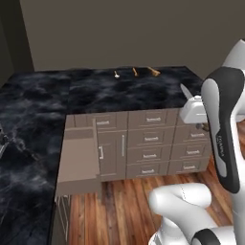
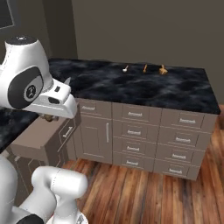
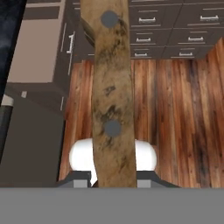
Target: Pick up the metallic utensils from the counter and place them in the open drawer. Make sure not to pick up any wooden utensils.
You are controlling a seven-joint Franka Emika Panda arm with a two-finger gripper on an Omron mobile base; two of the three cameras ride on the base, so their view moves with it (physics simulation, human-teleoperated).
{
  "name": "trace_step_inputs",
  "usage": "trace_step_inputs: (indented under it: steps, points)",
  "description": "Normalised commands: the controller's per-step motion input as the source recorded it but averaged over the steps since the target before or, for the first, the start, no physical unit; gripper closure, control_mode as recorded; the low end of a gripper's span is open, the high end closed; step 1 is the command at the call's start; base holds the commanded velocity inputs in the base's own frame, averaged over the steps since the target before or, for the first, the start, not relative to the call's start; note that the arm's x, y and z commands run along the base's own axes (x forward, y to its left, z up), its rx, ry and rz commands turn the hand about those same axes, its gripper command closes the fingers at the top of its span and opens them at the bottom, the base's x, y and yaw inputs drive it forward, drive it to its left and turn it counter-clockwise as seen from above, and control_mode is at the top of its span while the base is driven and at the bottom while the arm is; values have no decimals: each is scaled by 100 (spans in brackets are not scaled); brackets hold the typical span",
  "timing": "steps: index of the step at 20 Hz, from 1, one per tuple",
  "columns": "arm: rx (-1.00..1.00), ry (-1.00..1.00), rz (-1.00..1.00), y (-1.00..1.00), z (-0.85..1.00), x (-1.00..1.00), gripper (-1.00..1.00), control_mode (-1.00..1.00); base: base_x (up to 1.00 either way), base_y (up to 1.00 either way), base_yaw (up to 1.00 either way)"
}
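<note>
Between the fingertips of the hand (image 3: 113,179) sits the knife (image 3: 111,87), clamped by its brown handle; the two rivets and the mottled grain run straight up the hand view. In the left base view the grey blade (image 1: 184,90) projects upward and away from the white wrist. Judged as a load, the knife is light and rigid, with a smooth handle that could pivot between the fingers if it is held far from its balance point. The handle is the correct place to hold it, since the blade is thin and offers little flat surface. The open drawer (image 1: 79,158) lies just beside and below the hand, with its cavity facing up. Beyond it, at the far edge of the table (image 1: 119,93), rest a pale utensil (image 1: 116,74) and two orange-tan utensils (image 1: 135,72). At this size the fork cannot be told from the wooden spoon.
</note>
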Motion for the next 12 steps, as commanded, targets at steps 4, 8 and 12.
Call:
trace_step_inputs:
  steps: [4,8,12]
  points:
    - [0,0,0,0,0,0,100,100,-5,42,0]
    - [0,0,0,0,0,0,100,100,0,43,0]
    - [-1,2,0,39,-10,13,100,-100,3,26,0]
